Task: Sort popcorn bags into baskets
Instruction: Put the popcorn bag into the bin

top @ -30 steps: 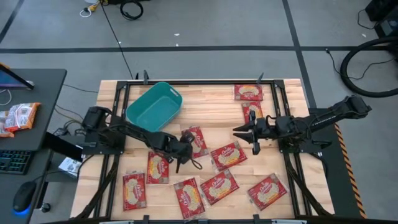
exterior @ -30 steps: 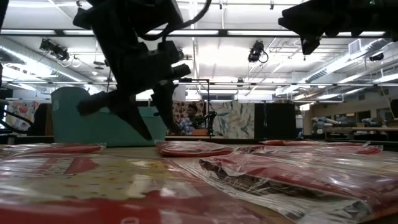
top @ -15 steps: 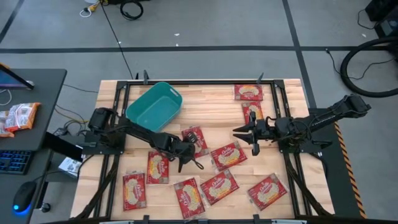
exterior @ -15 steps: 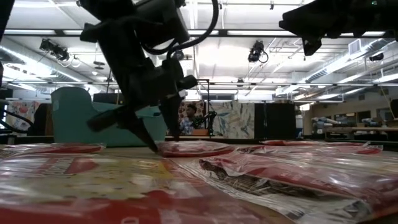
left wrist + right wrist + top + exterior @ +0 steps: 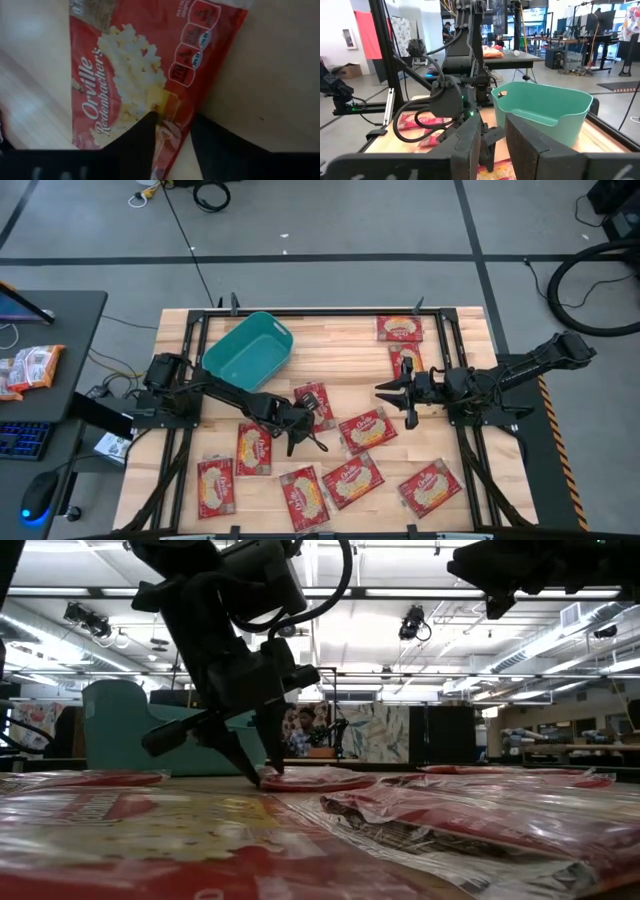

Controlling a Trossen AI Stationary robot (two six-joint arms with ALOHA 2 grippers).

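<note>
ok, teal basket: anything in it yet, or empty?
Empty. The high view shows the teal basket upright with a bare floor; every popcorn bag in view lies on the table.

Left pincer low at table centre, fingers angled down and narrowly parted, right pincer raised, waiting

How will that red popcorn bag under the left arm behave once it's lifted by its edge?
The popcorn bag looks flat and thin, so it will probably droop. Its glossy wrapper may slip. The left gripper is closing on only its edge, so it could swing.
</note>
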